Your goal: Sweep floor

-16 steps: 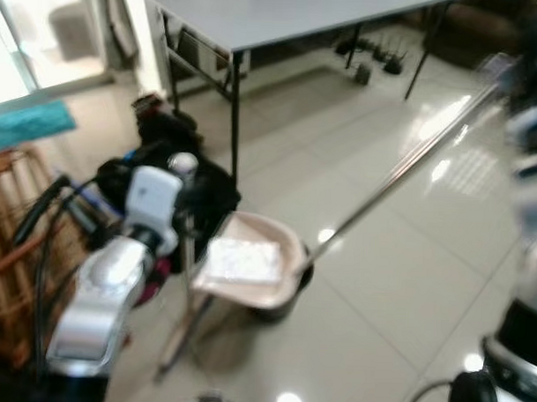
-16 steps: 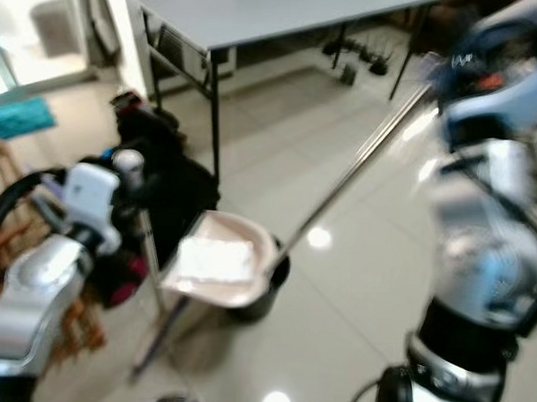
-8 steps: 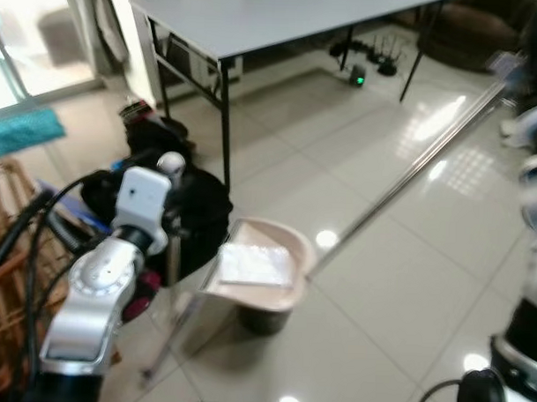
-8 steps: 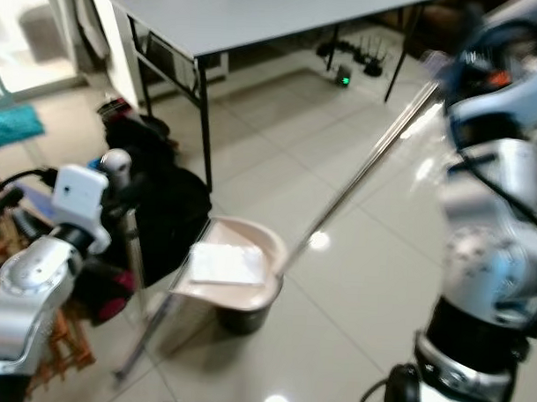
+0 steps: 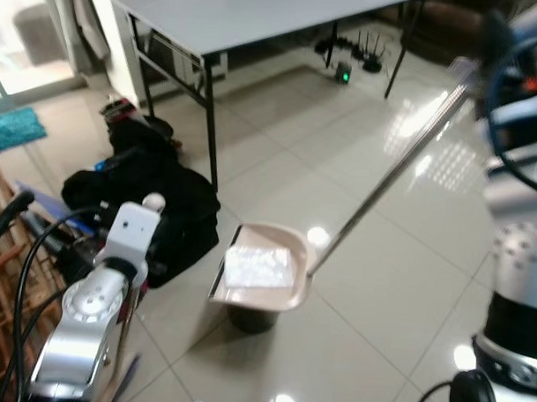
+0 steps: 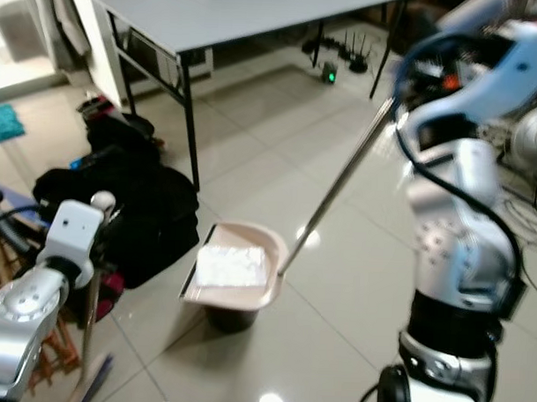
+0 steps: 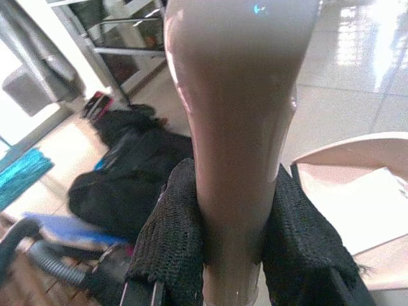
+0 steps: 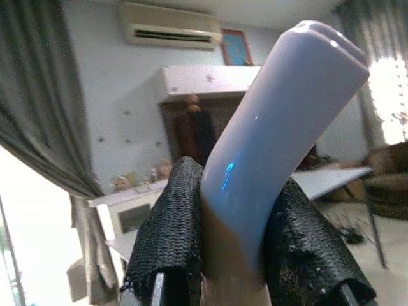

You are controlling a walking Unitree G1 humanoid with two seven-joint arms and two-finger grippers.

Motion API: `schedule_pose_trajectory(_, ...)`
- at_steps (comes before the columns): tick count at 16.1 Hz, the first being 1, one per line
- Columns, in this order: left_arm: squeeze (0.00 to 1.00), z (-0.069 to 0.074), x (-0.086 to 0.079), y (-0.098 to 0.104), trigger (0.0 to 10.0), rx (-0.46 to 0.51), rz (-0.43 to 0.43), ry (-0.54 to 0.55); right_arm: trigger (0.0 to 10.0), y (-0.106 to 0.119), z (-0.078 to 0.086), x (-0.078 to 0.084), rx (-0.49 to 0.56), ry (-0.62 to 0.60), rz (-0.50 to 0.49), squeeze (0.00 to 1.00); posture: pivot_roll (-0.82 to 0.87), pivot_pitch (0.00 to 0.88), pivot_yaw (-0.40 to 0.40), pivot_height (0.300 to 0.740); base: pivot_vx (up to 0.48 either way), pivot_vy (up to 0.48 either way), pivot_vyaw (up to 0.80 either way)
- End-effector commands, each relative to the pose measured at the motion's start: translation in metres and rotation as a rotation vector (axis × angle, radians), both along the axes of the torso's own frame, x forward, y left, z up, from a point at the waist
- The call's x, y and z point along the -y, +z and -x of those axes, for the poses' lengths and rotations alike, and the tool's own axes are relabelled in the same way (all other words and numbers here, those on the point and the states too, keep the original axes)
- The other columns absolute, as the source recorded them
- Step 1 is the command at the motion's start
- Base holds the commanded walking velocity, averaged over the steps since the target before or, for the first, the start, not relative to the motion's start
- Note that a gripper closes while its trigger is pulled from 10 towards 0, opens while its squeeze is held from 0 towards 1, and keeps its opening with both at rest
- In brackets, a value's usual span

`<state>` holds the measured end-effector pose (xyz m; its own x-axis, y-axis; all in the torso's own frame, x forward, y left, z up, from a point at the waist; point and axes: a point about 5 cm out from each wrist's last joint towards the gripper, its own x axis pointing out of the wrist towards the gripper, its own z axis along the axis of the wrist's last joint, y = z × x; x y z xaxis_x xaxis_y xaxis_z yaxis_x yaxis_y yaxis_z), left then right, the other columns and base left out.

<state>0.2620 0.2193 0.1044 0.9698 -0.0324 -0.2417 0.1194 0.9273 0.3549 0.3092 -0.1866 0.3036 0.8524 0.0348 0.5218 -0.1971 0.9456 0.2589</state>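
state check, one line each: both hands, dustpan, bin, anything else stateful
left hand: shut on broom handle, handle upright
right hand: shut on dustpan handle
dustpan: raised on its long pole, sitting over the bin, white debris inside
bin: upright on the floor, mostly hidden under the dustpan
black bag: slumped on the floor by the table leg

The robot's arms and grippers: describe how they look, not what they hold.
Both arms are rounded silver-grey segments. The left arm ends in a white boxy wrist block, with black cables looping beside it. The right arm has black cables and a black lower joint. Each gripper's fingers are black and rough-textured.
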Motion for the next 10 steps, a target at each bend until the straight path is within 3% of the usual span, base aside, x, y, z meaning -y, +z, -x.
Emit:
schedule_pose_trajectory(1,0.00,0.000,-0.004,0.006,10.0,0.027,-0.033,0.017,10.0,0.013,0.002,-0.001,0.088,-0.005,0.011,0.00,0.05,0.039,-0.033,0.740,0.000,0.000,0.00)
schedule_pose_trajectory(7,0.00,0.006,0.000,0.005,10.0,0.017,-0.025,0.008,10.0,0.009,-0.014,-0.031,0.194,0.013,0.129,0.00,0.07,0.056,-0.036,0.740,0.000,0.000,0.00)
schedule_pose_trajectory(10,0.00,0.008,0.002,0.006,10.0,0.016,-0.022,0.004,10.0,0.000,-0.018,-0.059,0.256,0.085,0.227,0.00,0.07,0.063,-0.037,0.740,0.000,0.000,0.00)
